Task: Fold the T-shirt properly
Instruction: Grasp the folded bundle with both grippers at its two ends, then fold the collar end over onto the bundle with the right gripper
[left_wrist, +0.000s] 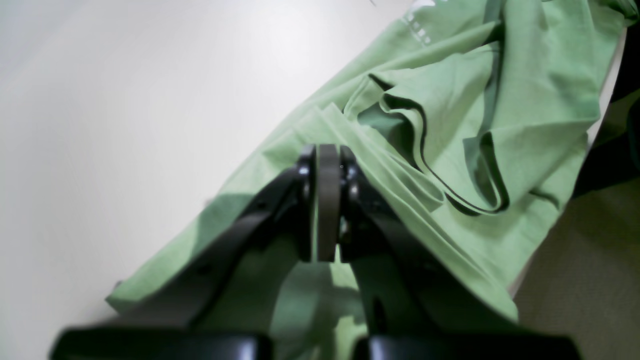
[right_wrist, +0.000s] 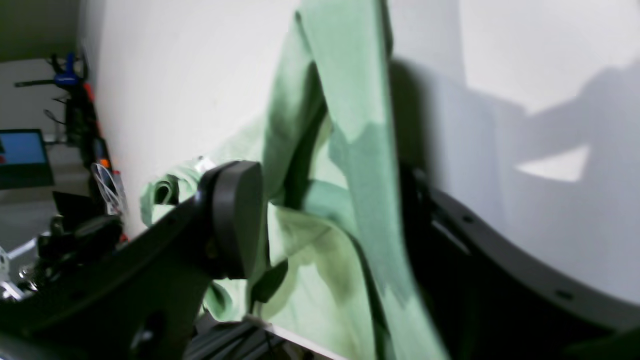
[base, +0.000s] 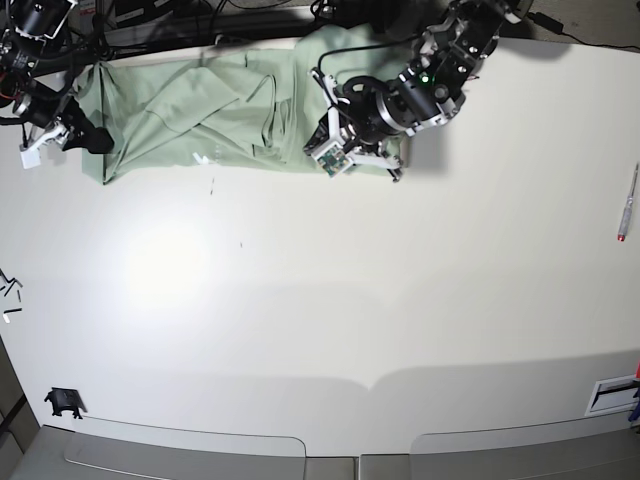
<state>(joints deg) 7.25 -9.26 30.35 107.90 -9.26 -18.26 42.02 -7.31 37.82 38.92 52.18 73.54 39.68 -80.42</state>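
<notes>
The pale green T-shirt lies crumpled along the table's far edge, its dark-trimmed collar folded over on itself. My left gripper is at the shirt's right end. Its pads are pressed together, and pleats of the cloth bunch at its tips. My right gripper is at the shirt's left edge. It stands wide open, and a hanging fold of the shirt passes between its pad and the opposite finger.
The white table stretches toward the near side. A pen lies at its right edge and a small black clip near the front left corner. Cables and equipment crowd the far edge, and a monitor stands beyond it.
</notes>
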